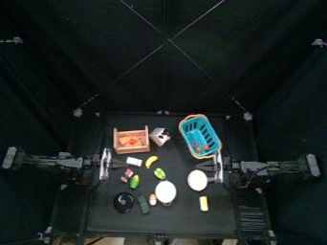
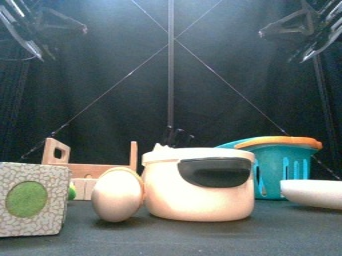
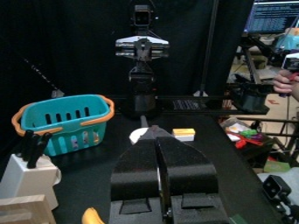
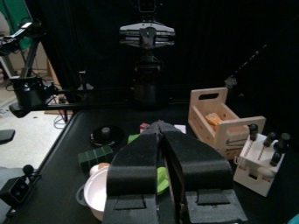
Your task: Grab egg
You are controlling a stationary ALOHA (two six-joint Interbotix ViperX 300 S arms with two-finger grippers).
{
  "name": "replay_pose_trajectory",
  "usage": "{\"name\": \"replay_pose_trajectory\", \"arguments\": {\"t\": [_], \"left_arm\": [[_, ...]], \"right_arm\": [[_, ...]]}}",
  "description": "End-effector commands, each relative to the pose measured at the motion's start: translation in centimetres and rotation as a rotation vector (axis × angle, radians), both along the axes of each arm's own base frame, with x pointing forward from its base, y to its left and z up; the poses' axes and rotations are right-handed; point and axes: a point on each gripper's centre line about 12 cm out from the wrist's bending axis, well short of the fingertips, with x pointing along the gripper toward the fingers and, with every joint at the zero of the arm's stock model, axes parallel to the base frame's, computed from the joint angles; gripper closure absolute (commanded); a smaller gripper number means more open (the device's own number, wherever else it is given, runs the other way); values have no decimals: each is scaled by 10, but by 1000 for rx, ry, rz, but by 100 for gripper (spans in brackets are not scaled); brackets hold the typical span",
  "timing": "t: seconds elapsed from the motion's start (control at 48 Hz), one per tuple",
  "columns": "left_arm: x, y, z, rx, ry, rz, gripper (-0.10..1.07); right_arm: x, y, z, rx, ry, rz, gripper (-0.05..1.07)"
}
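Nothing has been done yet toward grabbing the egg [image 2: 118, 195], so the step in hand is still the approach. Both arms hang folded back at the two sides of the table [image 1: 96, 215]. The left claw [image 3: 160, 140] has its jaws pressed together with nothing between them. The right claw [image 4: 163, 129] also looks pressed together at the tips and carries nothing. The egg, pale beige and lying on its side, rests on the table well forward of both claws, towards the table's front edge, and low beneath the raised arms in the front view. It sits just beside a white pot [image 2: 198, 185] with a dark band and near a patterned box [image 2: 30, 198] on its other side. Neither wrist view shows it clearly, so it probably lies off to the side of where each claw now points. A wooden crate [image 4: 222, 118] stands ahead of the right claw, and a blue basket [image 3: 65, 122] ahead of the left one; both are well apart from the egg. As a judgement, the next move calls for one arm to spread its jaws, swing forward and down over the egg, and line up across its narrow waist. It would then close gently, because the smooth, rounded shell could slip or roll against the pot.
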Motion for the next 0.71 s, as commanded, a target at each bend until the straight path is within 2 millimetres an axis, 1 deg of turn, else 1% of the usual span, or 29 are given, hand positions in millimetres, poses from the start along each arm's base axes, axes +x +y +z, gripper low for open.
{"name": "replay_pose_trajectory", "arguments": {"t": [0.0, 0.062, 0.188, 0.354, 0.521, 0.688], "left_arm": [[5, -1, 2, -6, 8, -7, 94], [7, -5, -3, -3, 26, -24, 95], [13, -16, -10, -1, 63, -73, 93], [24, -39, -21, -1, 130, -171, 87], [37, -65, -34, -7, 206, -265, 72], [58, -86, -45, -27, 292, -303, 50]], "right_arm": [[2, 0, 1, -3, 0, 0, 101], [2, 0, 0, -13, 3, 2, 103], [3, 1, -3, -33, 16, 10, 103], [6, 2, -7, -29, 34, 12, 103], [11, 2, -14, -29, 69, 13, 103], [16, 2, -21, -28, 103, 13, 103]]}}
